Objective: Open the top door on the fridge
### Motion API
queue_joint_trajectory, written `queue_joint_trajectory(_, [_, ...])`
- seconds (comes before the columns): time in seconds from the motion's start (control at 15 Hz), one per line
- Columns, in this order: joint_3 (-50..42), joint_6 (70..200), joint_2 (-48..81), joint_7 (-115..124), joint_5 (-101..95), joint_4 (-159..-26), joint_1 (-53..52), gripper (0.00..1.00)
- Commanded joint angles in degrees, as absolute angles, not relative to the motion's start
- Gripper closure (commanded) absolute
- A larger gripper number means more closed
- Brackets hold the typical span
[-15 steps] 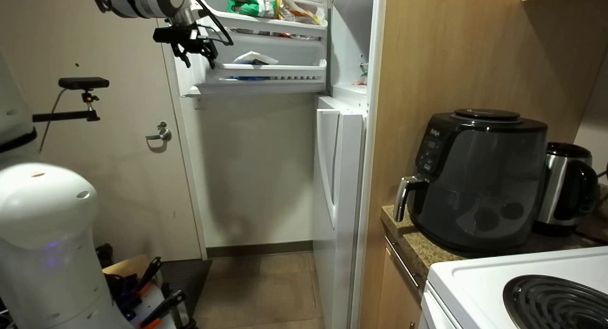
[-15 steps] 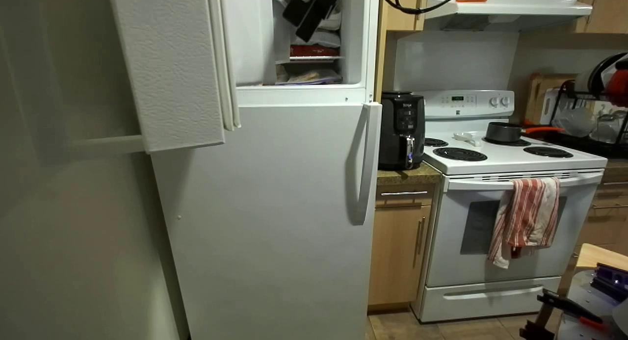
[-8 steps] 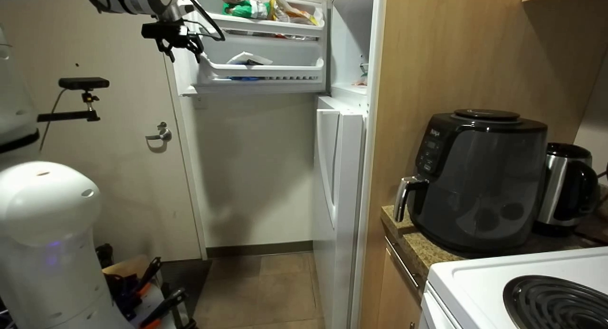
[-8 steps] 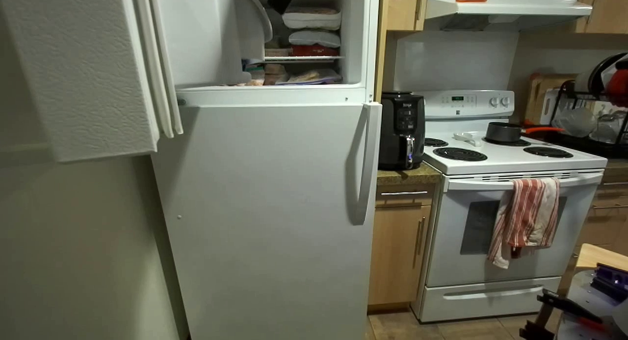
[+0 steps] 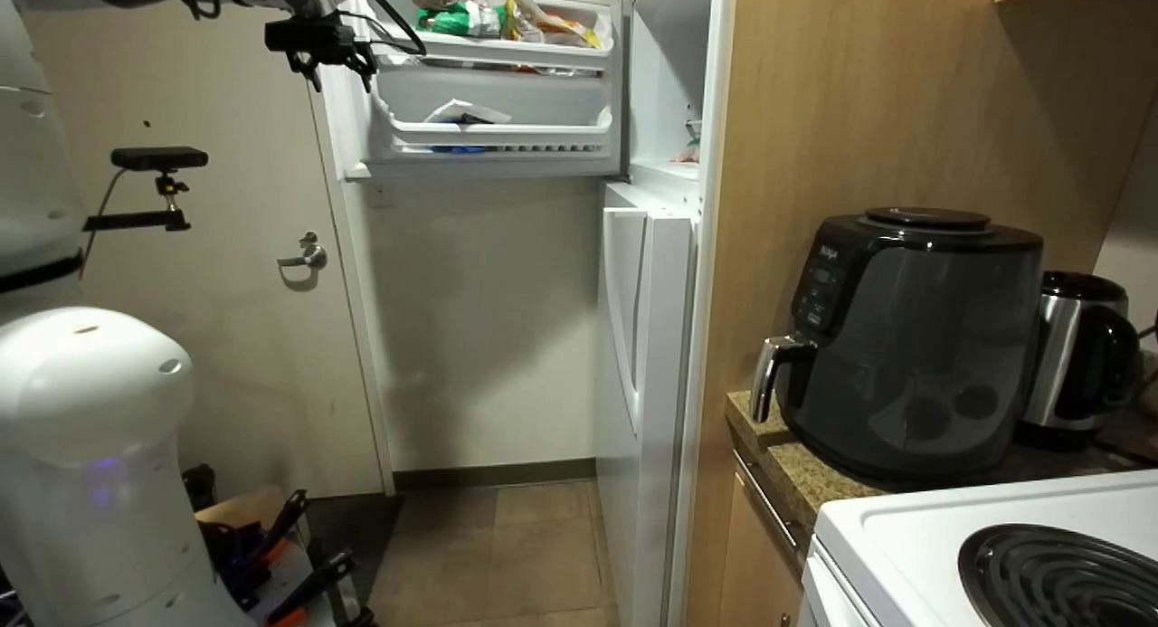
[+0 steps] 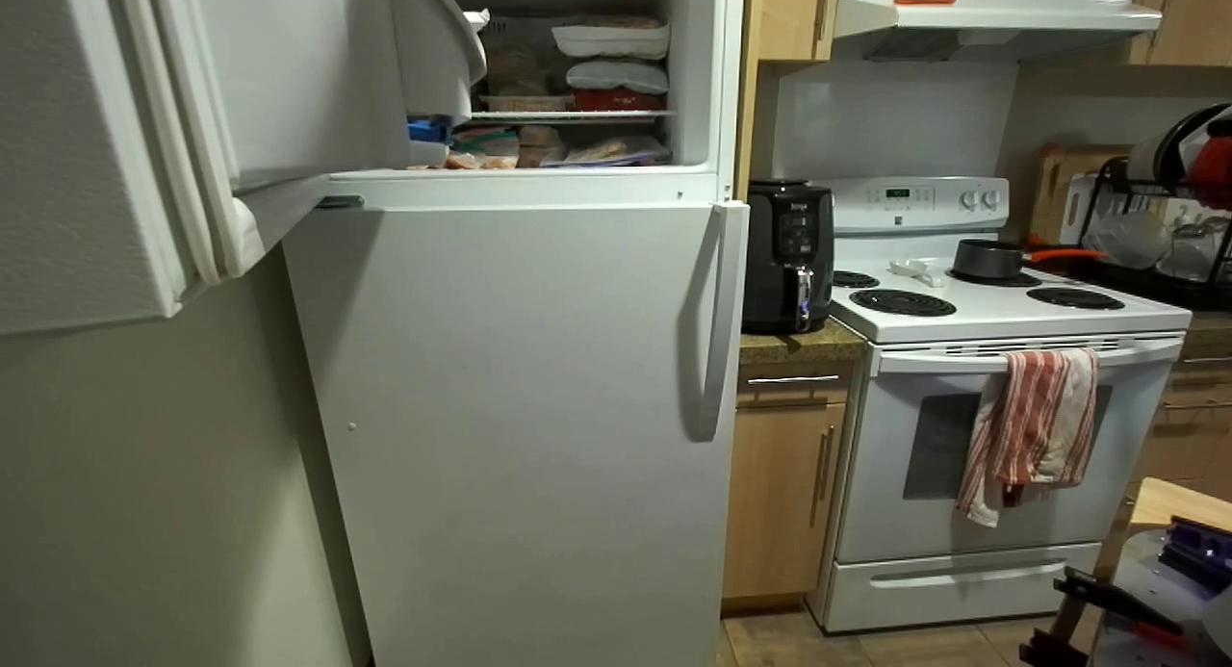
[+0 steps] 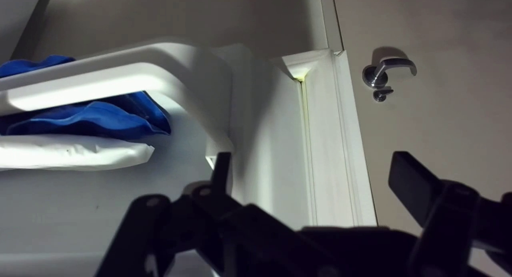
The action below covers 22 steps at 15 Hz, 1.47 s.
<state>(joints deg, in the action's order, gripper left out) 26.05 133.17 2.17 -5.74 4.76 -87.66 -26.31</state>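
White top door (image 5: 520,93), wide open, edge (image 7: 332,149) visible between parted fingers (image 7: 412,185)

Top door (image 6: 289,80), swung wider open since the earlier pictures, its inner face more fully shown; gripper (image 5: 342,84), shifted upward in an exterior view; blue item (image 6: 428,130), newly exposed; bag (image 6: 489,145) inside the fridge (image 6: 691,80), less covered.

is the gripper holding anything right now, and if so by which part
The gripper holds nothing: its jaws stand wide apart, and the edge of the top door, seen between them in the wrist view, is not clamped.
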Motion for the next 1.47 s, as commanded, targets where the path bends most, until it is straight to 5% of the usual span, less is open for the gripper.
queue_joint_trajectory(0.0, [26.3, 127.4, 3.3, -8.7, 6.8, -85.2, -26.4, 0.00])
queue_joint_trajectory(0.33, [22.2, 110.7, -3.9, -11.3, 15.4, -91.8, -22.2, 0.00])
queue_joint_trajectory(1.4, [22.4, 110.6, -2.0, -9.5, 13.7, -89.5, -22.7, 0.00])
